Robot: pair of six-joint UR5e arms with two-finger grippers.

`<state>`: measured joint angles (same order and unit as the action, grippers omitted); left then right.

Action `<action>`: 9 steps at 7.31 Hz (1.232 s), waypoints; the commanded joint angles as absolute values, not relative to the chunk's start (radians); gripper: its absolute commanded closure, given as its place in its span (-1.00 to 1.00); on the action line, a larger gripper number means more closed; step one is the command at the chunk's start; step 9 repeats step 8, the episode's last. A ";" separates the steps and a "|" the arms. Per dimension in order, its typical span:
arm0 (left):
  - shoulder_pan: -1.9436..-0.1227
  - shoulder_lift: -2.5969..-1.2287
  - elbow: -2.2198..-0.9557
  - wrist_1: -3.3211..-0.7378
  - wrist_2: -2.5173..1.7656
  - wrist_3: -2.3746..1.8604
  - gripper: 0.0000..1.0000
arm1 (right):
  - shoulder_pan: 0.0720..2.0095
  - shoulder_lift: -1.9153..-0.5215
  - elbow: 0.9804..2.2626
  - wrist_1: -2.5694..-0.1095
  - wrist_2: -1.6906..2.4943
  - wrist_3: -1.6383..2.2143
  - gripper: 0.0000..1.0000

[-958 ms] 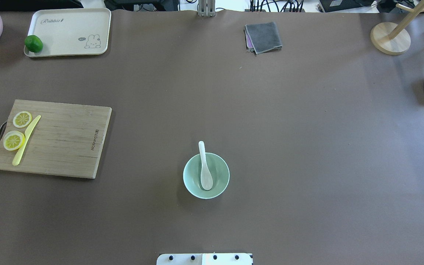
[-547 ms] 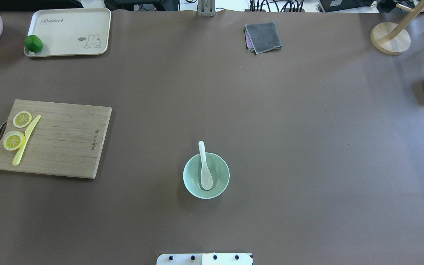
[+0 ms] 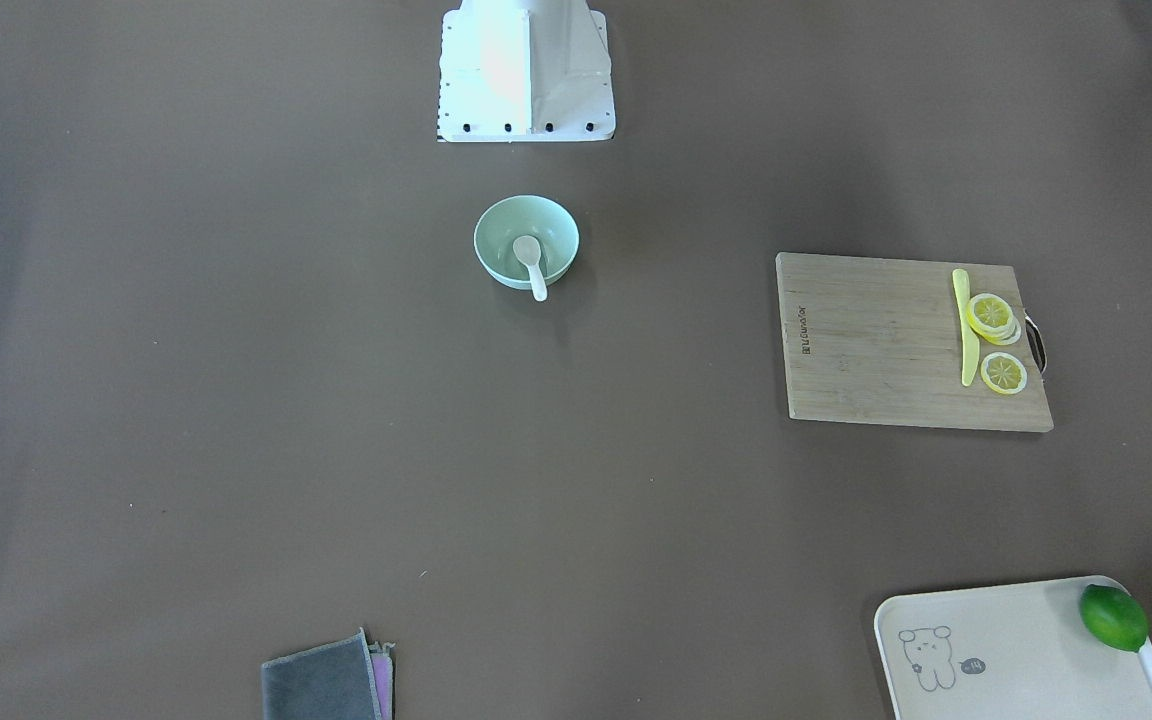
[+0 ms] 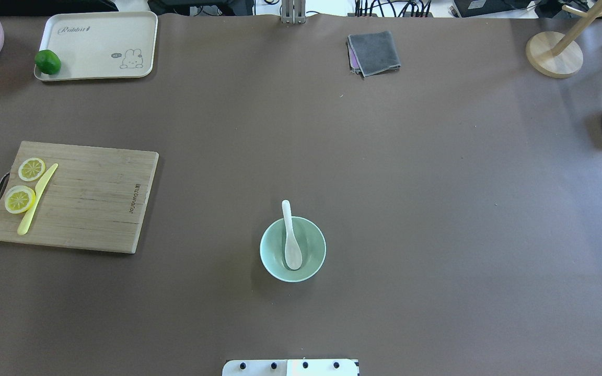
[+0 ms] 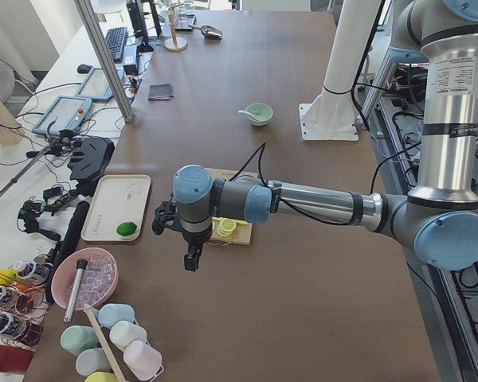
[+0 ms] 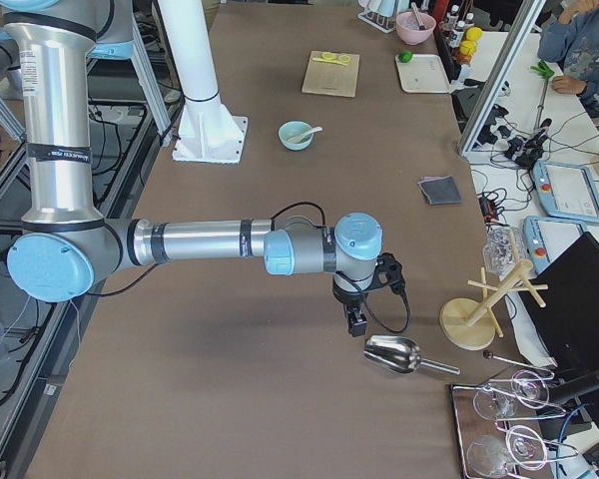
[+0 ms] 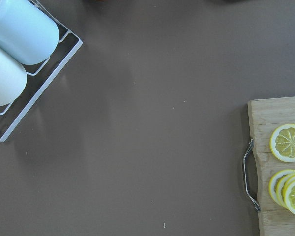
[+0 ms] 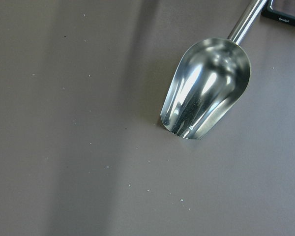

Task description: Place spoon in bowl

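One spoon [image 4: 291, 243] is lying in the bowl [image 4: 268, 259], scoop inside, handle sticking out over the far rim; any bump risks tipping it out. The left gripper [image 5: 190, 261] and right gripper [image 6: 356, 321] are hovering well away, fingers' state cannot tell.

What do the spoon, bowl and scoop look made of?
Spoon: glossy white, likely ceramic or melamine. Bowl: smooth matte mint, plastic or glazed ceramic; can't tell. Scoop: polished metal, mirror reflections.
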<state>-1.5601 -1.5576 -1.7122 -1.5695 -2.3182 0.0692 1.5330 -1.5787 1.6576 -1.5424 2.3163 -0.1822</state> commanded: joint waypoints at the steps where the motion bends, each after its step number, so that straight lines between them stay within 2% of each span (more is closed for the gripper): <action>1: -1.560 -1.557 -1.710 -1.569 -2.318 0.069 -0.96 | 1.532 -1.580 1.658 -1.540 2.316 -0.181 -1.00; 9: -1.560 -1.557 -1.712 -1.569 -2.318 0.071 -0.96 | 1.532 -1.585 1.655 -1.537 2.316 -0.181 -1.00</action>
